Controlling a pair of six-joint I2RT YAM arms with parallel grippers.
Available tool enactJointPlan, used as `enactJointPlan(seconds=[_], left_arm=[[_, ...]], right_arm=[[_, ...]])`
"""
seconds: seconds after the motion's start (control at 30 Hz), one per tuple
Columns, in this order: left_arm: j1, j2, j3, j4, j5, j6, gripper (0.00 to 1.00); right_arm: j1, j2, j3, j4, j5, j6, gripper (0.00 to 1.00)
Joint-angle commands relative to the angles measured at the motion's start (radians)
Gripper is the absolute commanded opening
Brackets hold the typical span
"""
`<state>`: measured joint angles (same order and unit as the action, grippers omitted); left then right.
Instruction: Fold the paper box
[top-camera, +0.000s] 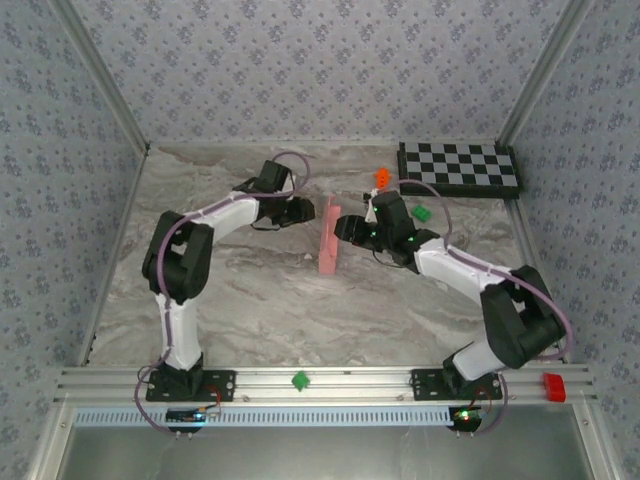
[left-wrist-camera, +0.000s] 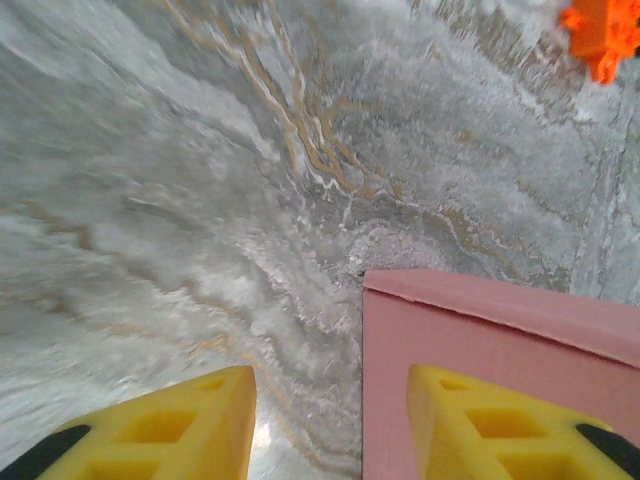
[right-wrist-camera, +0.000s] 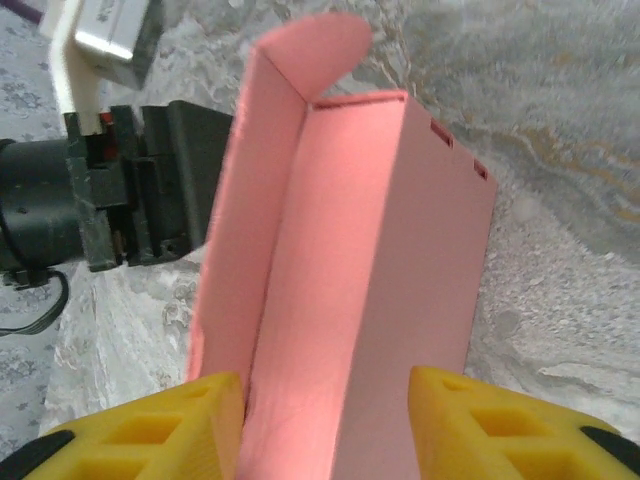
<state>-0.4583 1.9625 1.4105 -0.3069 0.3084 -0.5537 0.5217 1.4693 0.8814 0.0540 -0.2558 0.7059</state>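
Standing on edge near the middle of the marble table (top-camera: 250, 300), the pink paper box (top-camera: 328, 238) sits between the two arms as a partly folded sheet, its long side running away from the bases. The left gripper (top-camera: 308, 212) faces the box's far half from the left. In the left wrist view its yellow fingers (left-wrist-camera: 170, 435) stand apart with bare marble showing between them. One finger overlaps a flat pink panel without any visible clamp, so the jaws read as open. The right gripper (top-camera: 342, 228) faces the box from the opposite side. In the right wrist view its fingers (right-wrist-camera: 500, 430) flank the box, whose two long walls rise into a trough with a curled flap at the far end. Pink card fills the gap, and whether the fingers actually press it cannot be told. An orange toy (top-camera: 381, 177) and a green toy (top-camera: 421, 212) lie just behind the right gripper, near a checkerboard (top-camera: 460, 168) at the table's far right corner.
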Motion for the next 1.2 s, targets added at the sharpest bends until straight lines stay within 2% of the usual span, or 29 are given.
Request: enactJointPlan(seconds=[0.0,0.07,0.2,0.43,0.53,0.67,0.8,1.17], left_arm=[[-0.014,-0.157,-0.028,-0.045,-0.165,0.040,0.47],[-0.041,-0.219,-0.052,-0.062,-0.247,0.056,0.50],[-0.122,-0.280,-0.008,-0.200,-0.417,0.077,0.65],[-0.276,-0.212,0.153,-0.404,-0.548,0.082,0.78],[-0.313,-0.122,0.253,-0.496,-0.574,0.078,0.81],[-0.357,-0.063,0.298,-0.498,-0.586,0.077,0.83],[-0.364,0.005,0.362,-0.543,-0.593,0.075,0.84],[-0.382,0.090,0.383,-0.520,-0.557,0.089,0.80]], right_arm=[[-0.019,-0.064,0.010,-0.118,0.049,-0.068,0.50],[-0.031,-0.089,0.010,-0.183,0.085,-0.131,0.50],[-0.066,-0.158,-0.036,-0.261,0.106,-0.163,0.51],[-0.131,-0.293,-0.111,-0.362,0.139,-0.199,0.52],[-0.153,-0.345,-0.148,-0.379,0.136,-0.204,0.53],[-0.170,-0.403,-0.188,-0.385,0.136,-0.204,0.53],[-0.181,-0.429,-0.206,-0.390,0.130,-0.203,0.53],[-0.188,-0.423,-0.230,-0.364,0.126,-0.191,0.54]])
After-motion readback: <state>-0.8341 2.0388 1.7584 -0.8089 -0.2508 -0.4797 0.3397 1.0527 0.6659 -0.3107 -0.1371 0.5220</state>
